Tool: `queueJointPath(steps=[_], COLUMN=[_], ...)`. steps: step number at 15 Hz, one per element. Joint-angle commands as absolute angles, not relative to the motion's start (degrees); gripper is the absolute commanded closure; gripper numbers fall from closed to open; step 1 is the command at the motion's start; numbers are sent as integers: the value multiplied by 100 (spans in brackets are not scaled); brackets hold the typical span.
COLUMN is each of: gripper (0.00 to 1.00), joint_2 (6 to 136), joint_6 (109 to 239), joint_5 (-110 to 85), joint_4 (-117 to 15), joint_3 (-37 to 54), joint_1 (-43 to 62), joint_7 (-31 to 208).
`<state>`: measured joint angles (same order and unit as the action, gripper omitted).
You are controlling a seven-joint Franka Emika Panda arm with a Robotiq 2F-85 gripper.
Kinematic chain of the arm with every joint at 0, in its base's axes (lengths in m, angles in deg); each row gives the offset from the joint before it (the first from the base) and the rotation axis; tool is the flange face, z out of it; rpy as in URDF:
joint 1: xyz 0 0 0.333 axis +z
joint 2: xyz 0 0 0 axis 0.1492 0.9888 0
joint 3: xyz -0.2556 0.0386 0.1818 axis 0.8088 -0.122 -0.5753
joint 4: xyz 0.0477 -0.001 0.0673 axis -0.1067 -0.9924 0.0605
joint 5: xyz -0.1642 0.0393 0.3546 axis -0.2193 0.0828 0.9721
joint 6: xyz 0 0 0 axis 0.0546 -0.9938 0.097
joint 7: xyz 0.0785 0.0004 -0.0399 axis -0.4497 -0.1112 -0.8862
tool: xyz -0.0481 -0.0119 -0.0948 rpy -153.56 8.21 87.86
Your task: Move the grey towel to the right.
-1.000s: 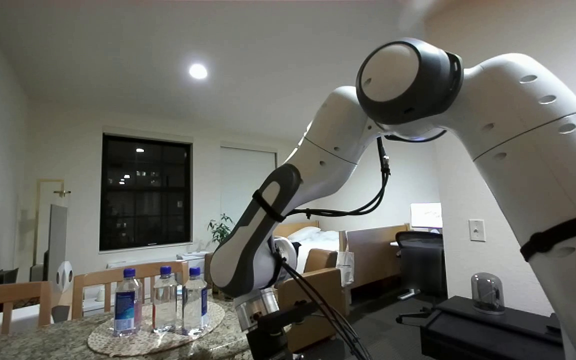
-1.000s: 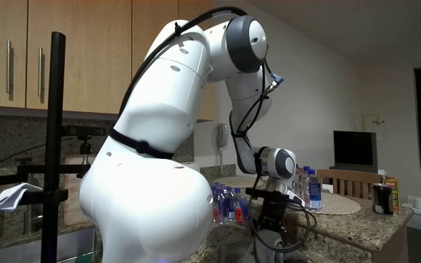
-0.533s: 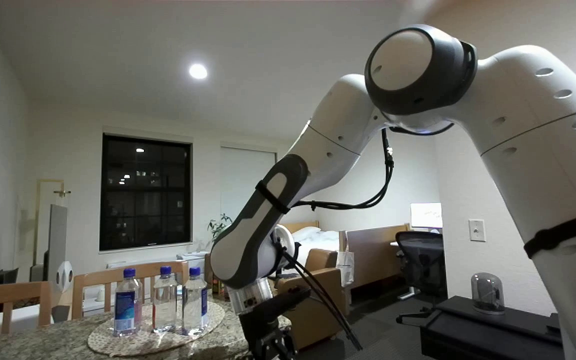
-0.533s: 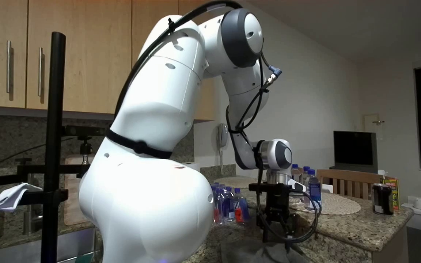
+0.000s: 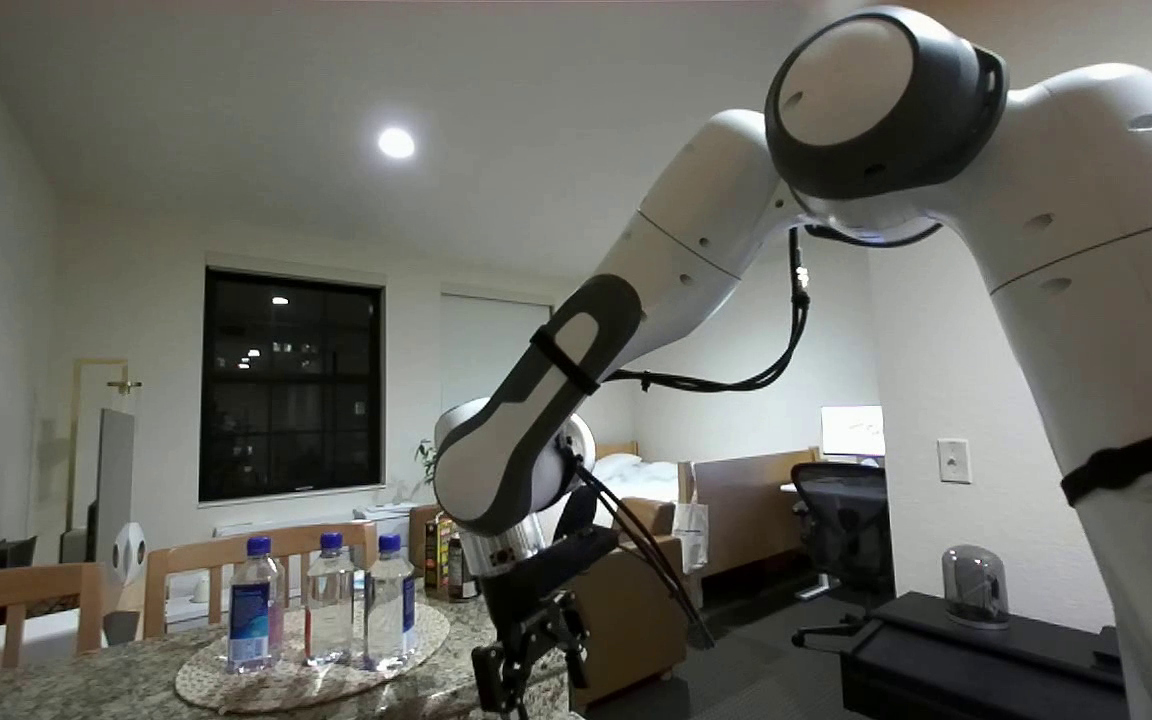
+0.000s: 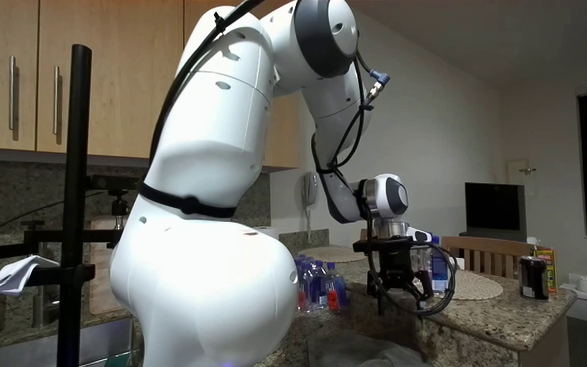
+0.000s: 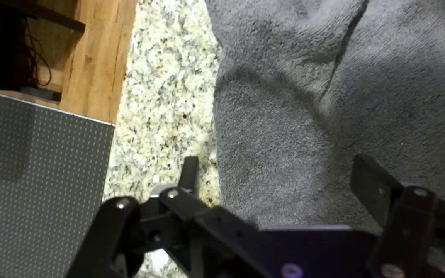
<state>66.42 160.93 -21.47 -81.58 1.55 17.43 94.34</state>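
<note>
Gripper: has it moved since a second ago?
Yes, upward: in an exterior view, the gripper now hangs nearer the level of the black can.

A ceiling light [image 5: 396,143] is glaring white in an exterior view; the window [image 5: 286,430] is showing black, its specks perhaps reflections. In an exterior view the robot arm [image 6: 212,290] is gleaming and the grey towel [image 6: 347,349] is lying dim. In the wrist view the granite counter [image 7: 168,96] is shining pale, a soft shadow is crossing the towel, and the gripper [image 7: 276,162] is looking blurred.
</note>
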Motion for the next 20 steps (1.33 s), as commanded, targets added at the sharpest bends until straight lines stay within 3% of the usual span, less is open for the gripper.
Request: queueJointPath(steps=[1,12,20], gripper=[0,0,0], joint_2=[6206,4509,4539], joint_6=[16121,17454,17279], joint_5=[-2429,-1998,-1098], joint_4=[-8369,-9614,-9785], joint_3=[40,-548,-627], joint_1=[1817,1980,2045], joint_7=[9636,9649,9083])
